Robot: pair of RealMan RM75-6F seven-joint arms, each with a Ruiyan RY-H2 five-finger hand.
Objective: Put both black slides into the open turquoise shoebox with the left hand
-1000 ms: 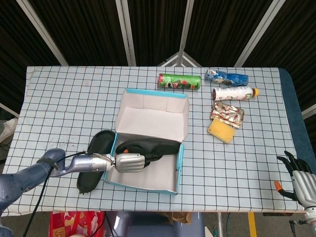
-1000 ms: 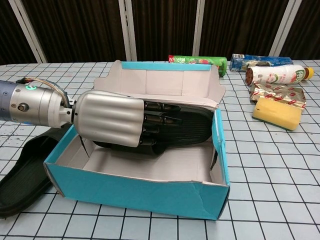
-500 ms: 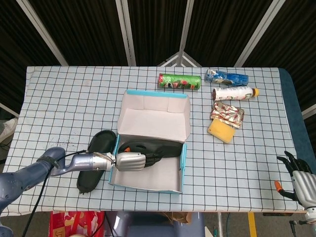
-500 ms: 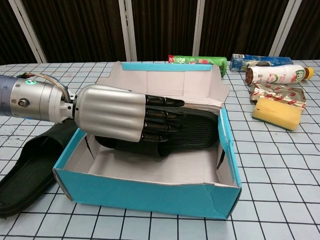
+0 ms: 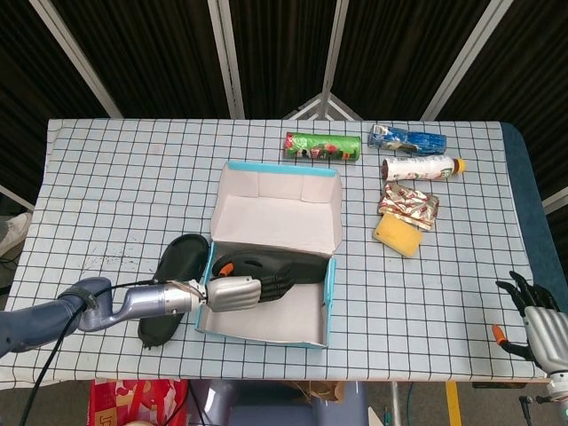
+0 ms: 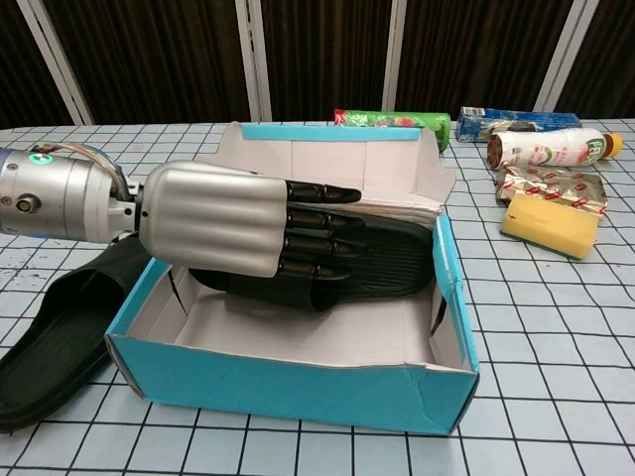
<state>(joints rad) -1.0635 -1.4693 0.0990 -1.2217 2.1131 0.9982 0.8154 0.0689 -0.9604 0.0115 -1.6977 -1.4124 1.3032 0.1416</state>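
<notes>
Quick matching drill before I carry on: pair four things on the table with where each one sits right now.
Things:
1. slide under the left hand
2. second slide
3. yellow sponge
4. green can

Places:
A. beyond the shoebox's raised lid
B. inside the shoebox
C. on the table beside the shoebox's left wall
D. right of the shoebox, near the bottle

Pairs: 1-B, 2-C, 3-D, 4-A

The left hand (image 6: 223, 233) hides whether it perhaps touches the slide (image 6: 382, 258).
</notes>
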